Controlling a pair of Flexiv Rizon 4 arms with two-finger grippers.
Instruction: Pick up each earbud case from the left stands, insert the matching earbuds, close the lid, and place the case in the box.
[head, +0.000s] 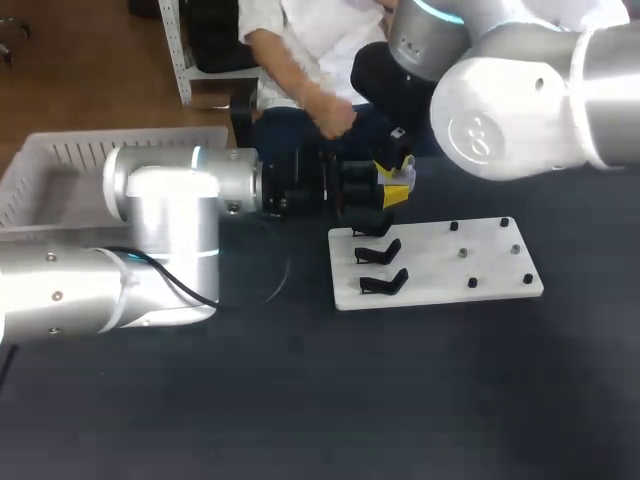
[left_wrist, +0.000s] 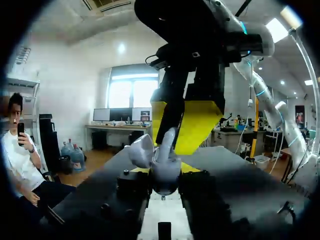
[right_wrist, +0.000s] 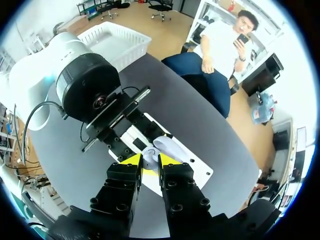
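My left gripper (left_wrist: 162, 176) is shut on a pale earbud case (left_wrist: 163, 172) whose lid (left_wrist: 141, 150) stands open. Right above it my right gripper (left_wrist: 184, 127) points down with its yellow tips over the case's mouth, shut on a white earbud (left_wrist: 168, 142). In the right wrist view the right gripper (right_wrist: 150, 162) hangs over the case (right_wrist: 150, 154) and the left gripper (right_wrist: 131, 131) below. In the head view both grippers, left (head: 356, 195) and right (head: 395, 183), meet at the far edge of the white stand board (head: 470, 240); the case is mostly hidden there.
Three black stands (head: 380, 252) sit in a row on the board's left side, with several small black pegs (head: 472, 283) on its right side. A white basket (head: 60, 165) stands at the table's far left corner.
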